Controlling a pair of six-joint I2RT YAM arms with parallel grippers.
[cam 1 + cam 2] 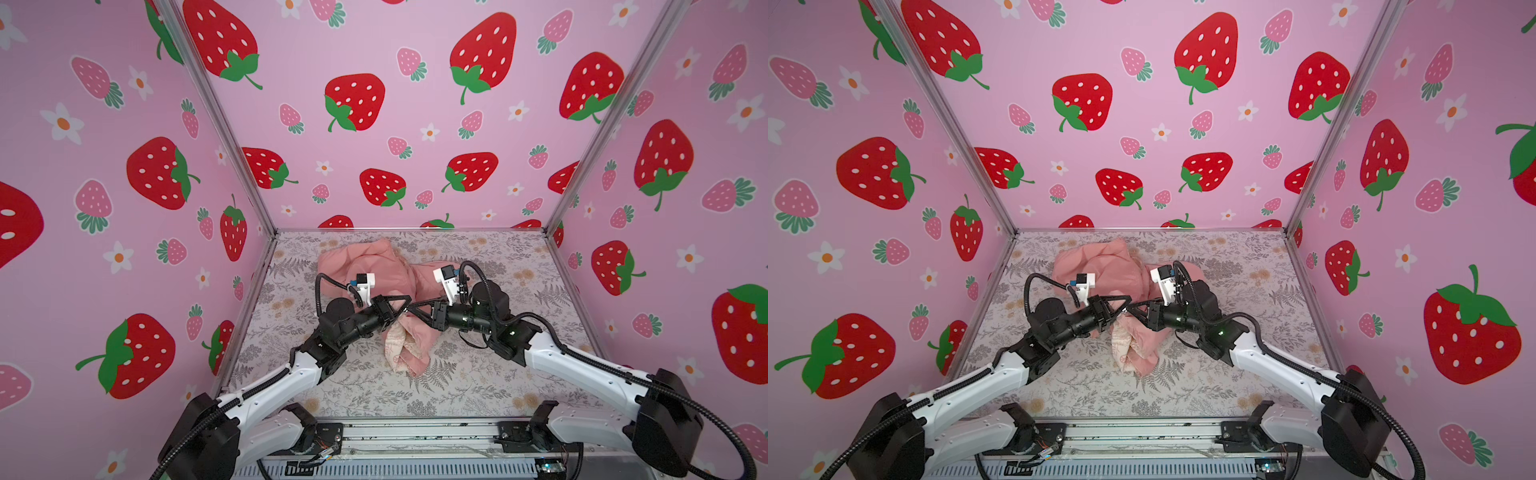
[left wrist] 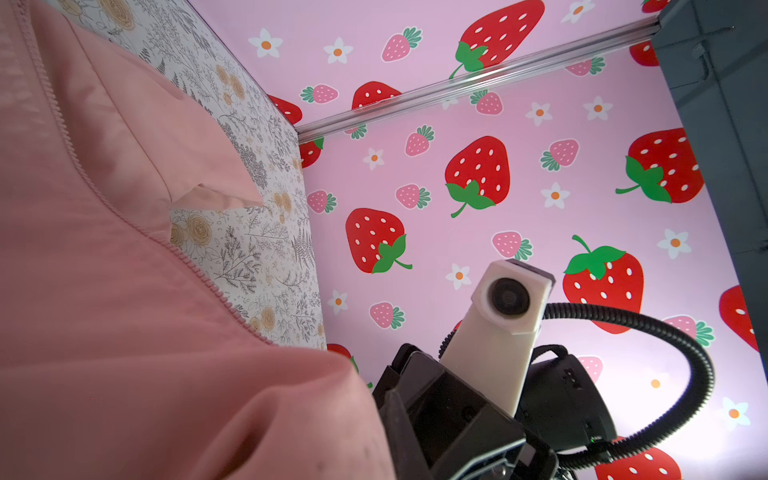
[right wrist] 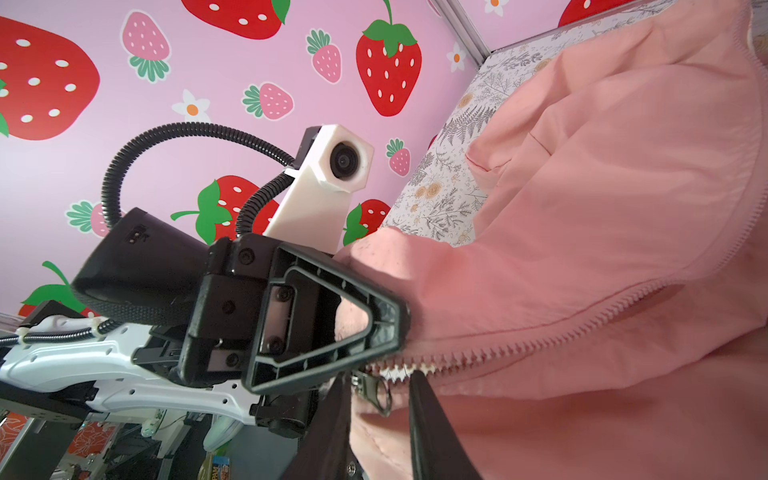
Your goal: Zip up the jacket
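On the table [image 1: 498,374], centred: jacket [image 1: 374,266]

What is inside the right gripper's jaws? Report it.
The zip pull of the jacket hangs between the fingers of the right gripper, which stand apart. Whether they touch it is hidden.

At the centre, the left gripper [image 3: 397,332], its black triangular finger seen side-on, pinches the salmon-pink jacket [image 3: 602,208] at the end of the zip, whose teeth [image 3: 498,352] curve away toward two o'clock. At six o'clock the right gripper [image 3: 380,415] has its two dark fingers apart on either side of the small metal zip pull [image 3: 374,392]. A white wrist camera [image 3: 332,174] sits at eleven o'clock from the left gripper against the strawberry wall [image 3: 124,166], and the floral table cover [image 3: 449,187] shows at one o'clock.
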